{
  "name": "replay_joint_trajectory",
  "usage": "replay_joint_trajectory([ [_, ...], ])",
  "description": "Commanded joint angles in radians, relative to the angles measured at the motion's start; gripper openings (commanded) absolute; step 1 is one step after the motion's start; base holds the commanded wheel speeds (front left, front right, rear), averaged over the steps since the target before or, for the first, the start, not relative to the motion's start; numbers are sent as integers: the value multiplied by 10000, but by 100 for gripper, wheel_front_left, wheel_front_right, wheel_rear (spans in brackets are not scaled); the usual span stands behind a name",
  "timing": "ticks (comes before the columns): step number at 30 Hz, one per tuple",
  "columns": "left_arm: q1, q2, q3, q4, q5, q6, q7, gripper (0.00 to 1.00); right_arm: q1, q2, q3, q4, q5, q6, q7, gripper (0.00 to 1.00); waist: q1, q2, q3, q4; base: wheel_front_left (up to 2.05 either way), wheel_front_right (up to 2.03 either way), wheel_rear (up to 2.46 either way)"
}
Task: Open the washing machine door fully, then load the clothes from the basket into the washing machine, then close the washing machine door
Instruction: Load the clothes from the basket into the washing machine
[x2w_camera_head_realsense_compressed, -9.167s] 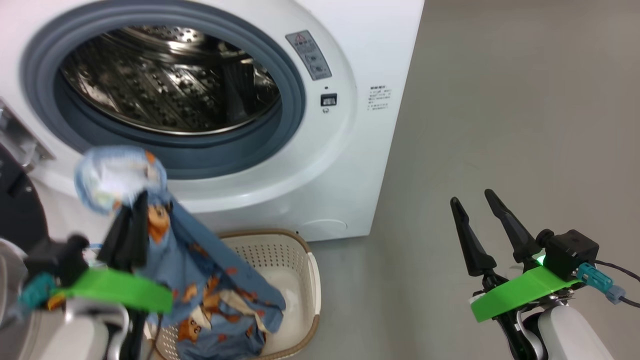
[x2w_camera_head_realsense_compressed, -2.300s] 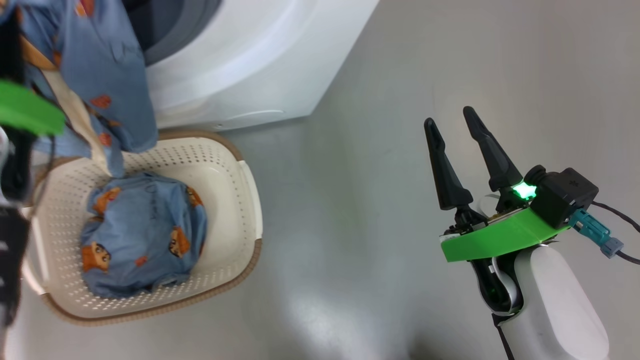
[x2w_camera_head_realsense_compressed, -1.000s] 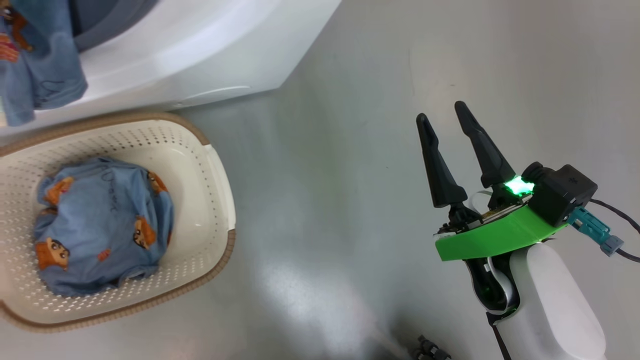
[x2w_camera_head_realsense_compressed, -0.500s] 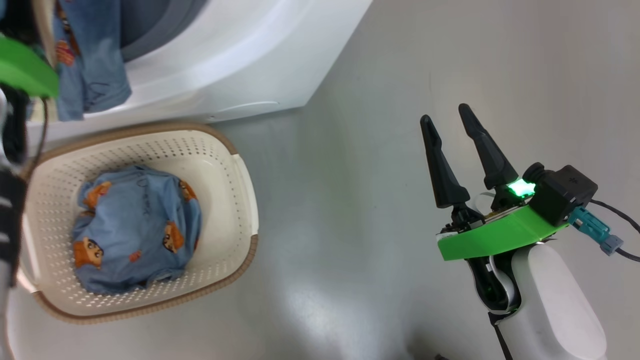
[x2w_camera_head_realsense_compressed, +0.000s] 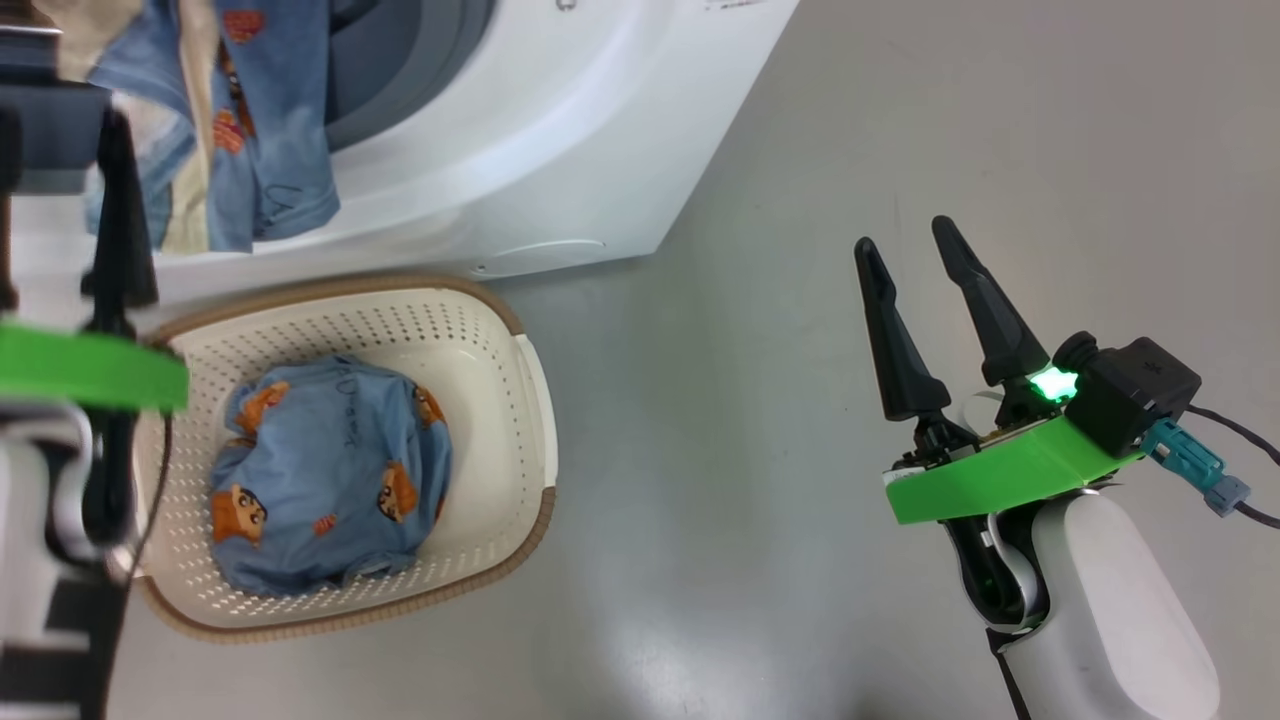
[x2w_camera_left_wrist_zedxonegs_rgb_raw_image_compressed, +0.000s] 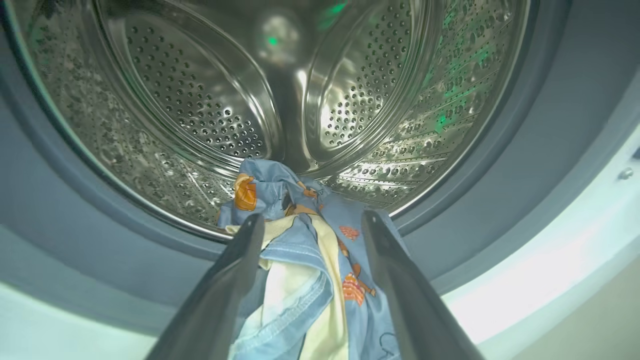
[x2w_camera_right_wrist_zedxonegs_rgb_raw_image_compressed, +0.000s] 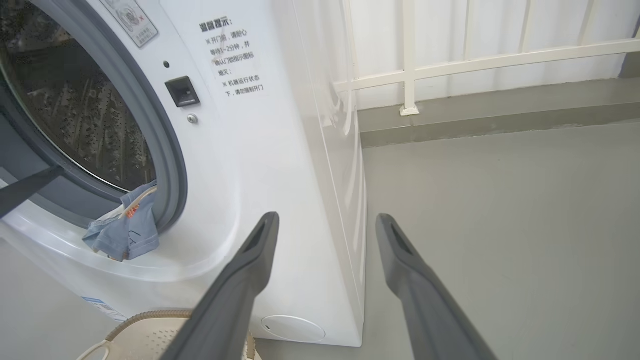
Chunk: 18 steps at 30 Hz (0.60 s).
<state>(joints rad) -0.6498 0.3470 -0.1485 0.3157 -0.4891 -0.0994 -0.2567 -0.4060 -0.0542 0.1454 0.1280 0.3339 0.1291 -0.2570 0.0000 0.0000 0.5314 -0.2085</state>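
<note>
— Where was the garment (x2w_camera_left_wrist_zedxonegs_rgb_raw_image_compressed: 300, 280)?
— Draped over the gasket (x2w_camera_left_wrist_zedxonegs_rgb_raw_image_compressed: 475, 200), its top in the drum (x2w_camera_left_wrist_zedxonegs_rgb_raw_image_compressed: 200, 100), its tail hanging down the washer (x2w_camera_head_realsense_compressed: 520, 150) front. Nine seconds before, the left gripper (x2w_camera_left_wrist_zedxonegs_rgb_raw_image_compressed: 314, 217) had pinched it above the basket (x2w_camera_head_realsense_compressed: 400, 320).
— And that gripper?
— Fingers spread either side of the cloth, gripping nothing.
— The basket?
— On the floor (x2w_camera_head_realsense_compressed: 750, 450) before the washer, the second bundle (x2w_camera_head_realsense_compressed: 330, 480) lying in it as before.
— The right gripper (x2w_camera_head_realsense_compressed: 905, 235)?
— Spread, empty, over the floor, well apart from the basket, as earlier.
</note>
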Motion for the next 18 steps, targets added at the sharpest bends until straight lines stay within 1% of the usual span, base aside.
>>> replay_joint_trajectory([
  [1, 622, 360, 533, -765, 21, 119, -51, 100, 237, 39, 145, -203, -140, 16, -48, 100, 0, 0, -122, 98, 0, 0, 0],
  [2, 622, 360, 533, -765, 21, 119, -51, 100, 237, 39, 145, -203, -140, 16, -48, 100, 0, 0, -122, 98, 0, 0, 0],
  [5, 1516, 289, 750, -1521, 167, 181, -51, 100, 245, 39, 146, -188, -165, 16, -48, 100, 0, 0, -185, 146, 0, 0, 0],
  [9, 2483, 128, 965, -2180, 311, 172, -51, 100, 252, 39, 146, -158, -188, 16, -48, 100, 0, 0, -258, 196, 0, 0, 0],
  [12, 3228, -190, 1115, -2718, 496, 64, -51, 100, 304, 39, 121, -170, -213, 16, -48, 100, 0, 0, -331, 264, 0, 0, 0],
  [18, 4001, -664, 1552, -2919, 839, -36, -51, 100, 343, 39, 87, -145, -287, 16, -48, 100, 0, 0, -488, 332, 0, 0, 0],
])
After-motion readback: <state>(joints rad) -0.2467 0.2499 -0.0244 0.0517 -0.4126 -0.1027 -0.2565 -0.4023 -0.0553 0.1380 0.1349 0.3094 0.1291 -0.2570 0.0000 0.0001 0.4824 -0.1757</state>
